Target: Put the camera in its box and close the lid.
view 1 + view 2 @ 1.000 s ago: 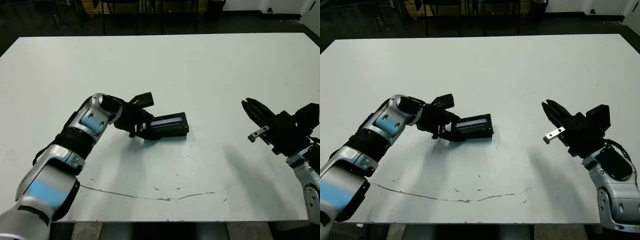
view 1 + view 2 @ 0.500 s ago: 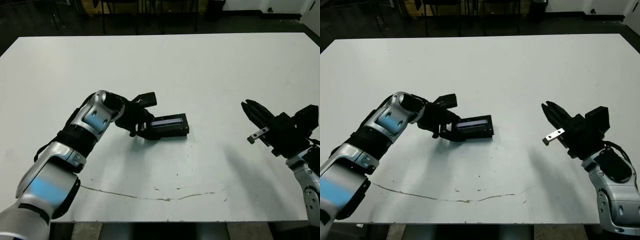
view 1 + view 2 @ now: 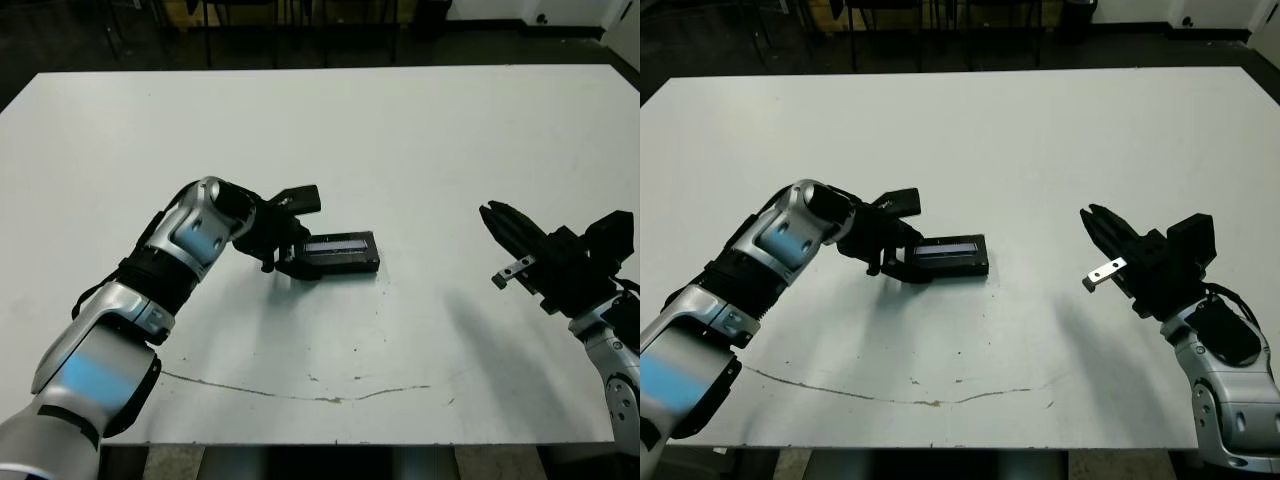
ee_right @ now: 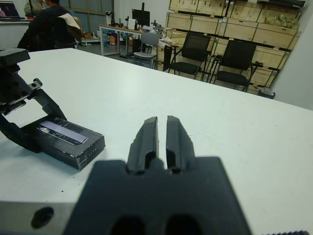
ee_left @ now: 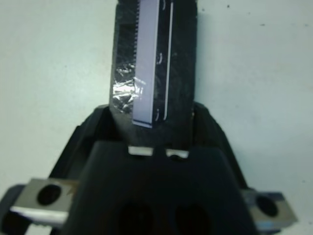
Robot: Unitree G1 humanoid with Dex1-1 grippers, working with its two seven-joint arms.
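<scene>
The box lies near the table's middle, and the lid rests flat on top of it, silvery strip up. My left gripper is at the box's left end, one finger on each long side, half open around it. In the left wrist view the lid's strip runs away from the fingers. The camera is hidden. Far to the right my right gripper hovers above the table, shut and holding nothing. Its wrist view looks across at the box.
A thin dark crack line runs across the white table near the front edge. Chairs, desks and a seated person show beyond the table's far side in the right wrist view.
My left gripper and the closed box have barely moved. The right gripper has barely moved.
</scene>
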